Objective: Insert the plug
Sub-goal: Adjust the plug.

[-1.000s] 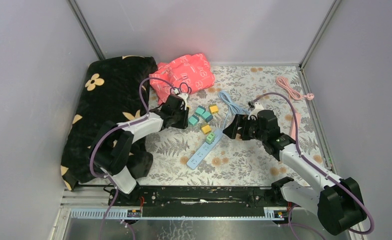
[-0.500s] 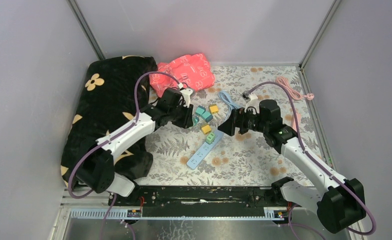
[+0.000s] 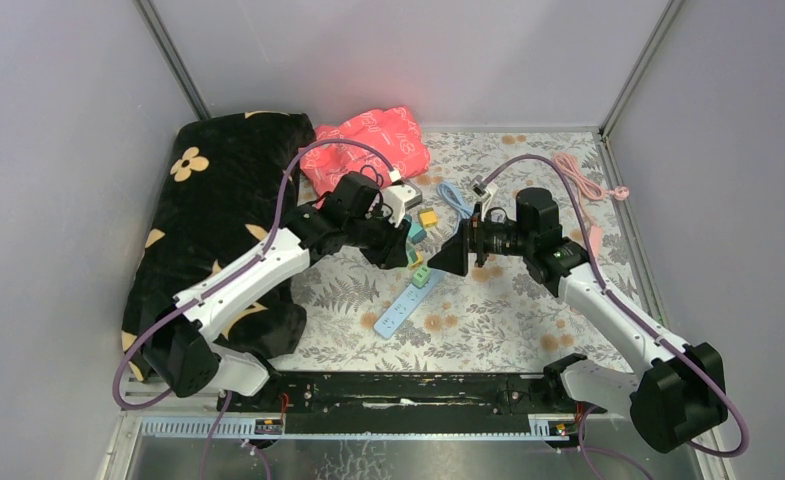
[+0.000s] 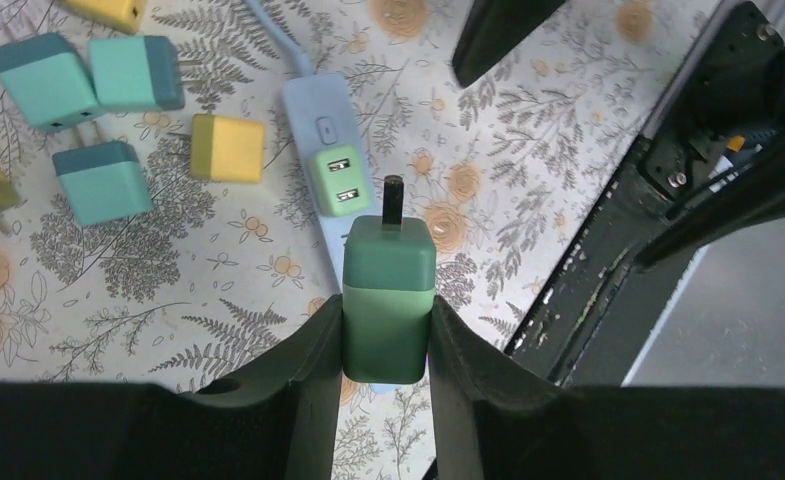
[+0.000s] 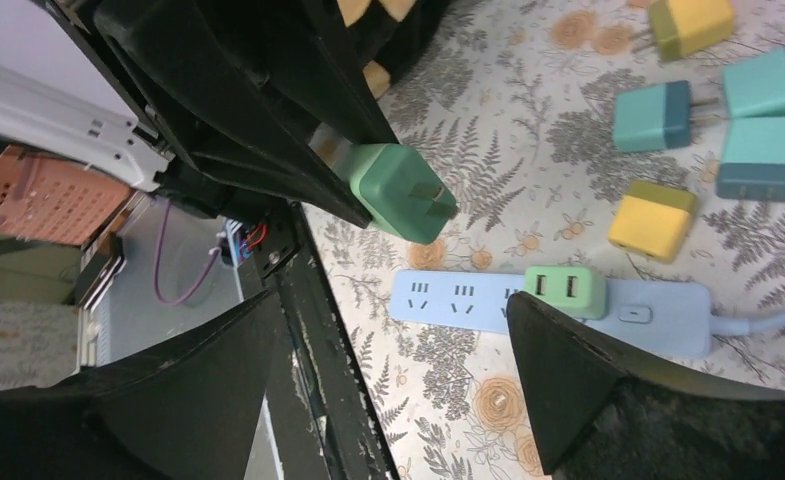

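My left gripper (image 4: 386, 345) is shut on a green plug (image 4: 389, 290), prongs pointing away, held in the air above the light blue power strip (image 4: 320, 118). In the top view the left gripper (image 3: 400, 250) hangs well above the strip (image 3: 405, 300). A light green plug (image 5: 565, 290) sits in the strip (image 5: 468, 300) beside its switch. The held green plug also shows in the right wrist view (image 5: 400, 192). My right gripper (image 5: 398, 385) is open and empty, hovering over the strip; in the top view it (image 3: 455, 258) is right of the left gripper.
Loose teal plugs (image 4: 133, 75) and yellow plugs (image 4: 228, 148) lie on the floral cloth (image 3: 488, 310) behind the strip. A black flowered cushion (image 3: 213, 200) lies left, a red cloth (image 3: 368, 145) at the back, a pink cable (image 3: 583, 178) at the back right. The black rail (image 3: 408, 390) runs along the near edge.
My left gripper has risen from the loose plugs with the green plug and moved right over the strip. My right gripper has swung left towards it.
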Motion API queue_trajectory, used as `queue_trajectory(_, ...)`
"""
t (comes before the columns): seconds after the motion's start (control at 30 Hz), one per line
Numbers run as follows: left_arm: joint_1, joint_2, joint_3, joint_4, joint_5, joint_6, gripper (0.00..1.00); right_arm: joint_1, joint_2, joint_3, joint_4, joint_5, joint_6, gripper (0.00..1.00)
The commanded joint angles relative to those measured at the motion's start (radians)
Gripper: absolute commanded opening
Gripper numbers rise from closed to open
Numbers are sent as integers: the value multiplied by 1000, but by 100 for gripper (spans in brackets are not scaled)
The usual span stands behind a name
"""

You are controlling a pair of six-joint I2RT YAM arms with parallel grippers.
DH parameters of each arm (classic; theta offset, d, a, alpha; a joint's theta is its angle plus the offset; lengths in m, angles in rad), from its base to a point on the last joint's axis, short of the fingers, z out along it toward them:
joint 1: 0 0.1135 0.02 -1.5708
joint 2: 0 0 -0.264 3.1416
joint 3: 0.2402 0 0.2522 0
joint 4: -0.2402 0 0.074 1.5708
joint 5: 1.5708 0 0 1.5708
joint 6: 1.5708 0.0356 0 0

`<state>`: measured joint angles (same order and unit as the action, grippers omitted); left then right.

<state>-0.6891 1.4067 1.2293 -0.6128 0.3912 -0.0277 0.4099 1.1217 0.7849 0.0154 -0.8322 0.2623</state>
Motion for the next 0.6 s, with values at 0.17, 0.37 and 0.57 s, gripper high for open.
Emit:
queue_trajectory(0.17, -32, -22, 88, -59, 165, 71, 11, 33, 44, 66, 128, -157, -35, 86)
queue_trajectory(0.37, -35, -42, 92, -60, 225, 78, 10, 42, 75, 61, 201, -268, -2, 74)
queue_trajectory(0.57, -35, -62, 89, -54, 270, 81, 11, 56, 79, 56, 232, -333, 12, 63)
